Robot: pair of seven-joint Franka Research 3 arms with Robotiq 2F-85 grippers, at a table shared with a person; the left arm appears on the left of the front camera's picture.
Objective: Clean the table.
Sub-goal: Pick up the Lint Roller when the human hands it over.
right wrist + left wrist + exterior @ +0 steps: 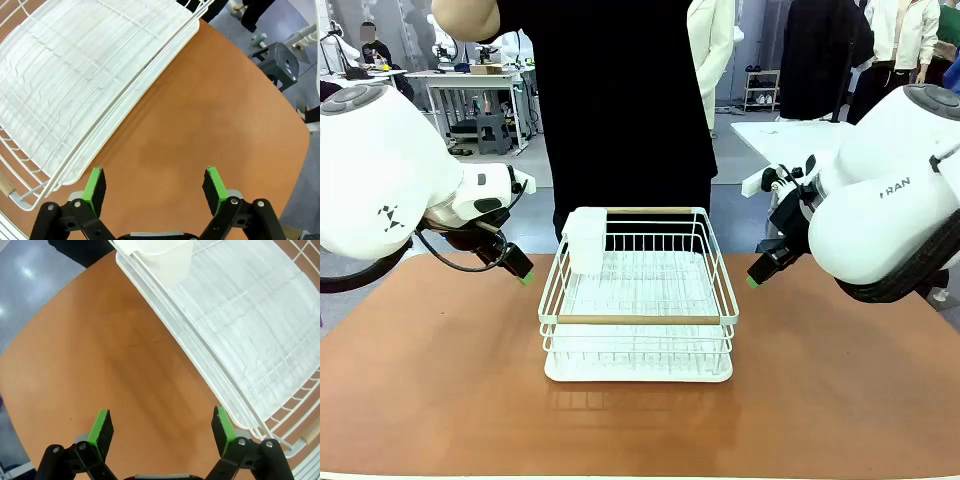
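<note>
We see both claws wide open and holding nothing. The left claw (pixel 162 427) hovers left of the rack (pixel 638 300), the right claw (pixel 156 185) right of it. The surface (pixel 440 380) lies just below both. The rack sits mid-surface between them, its wooden bars (pixel 638 320) running left-right. Neither arm is clearly nearer.

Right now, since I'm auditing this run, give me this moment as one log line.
left gripper open, empty, over table | right gripper open, empty | white wire rack mid-table, not held | person standing behind it
</note>
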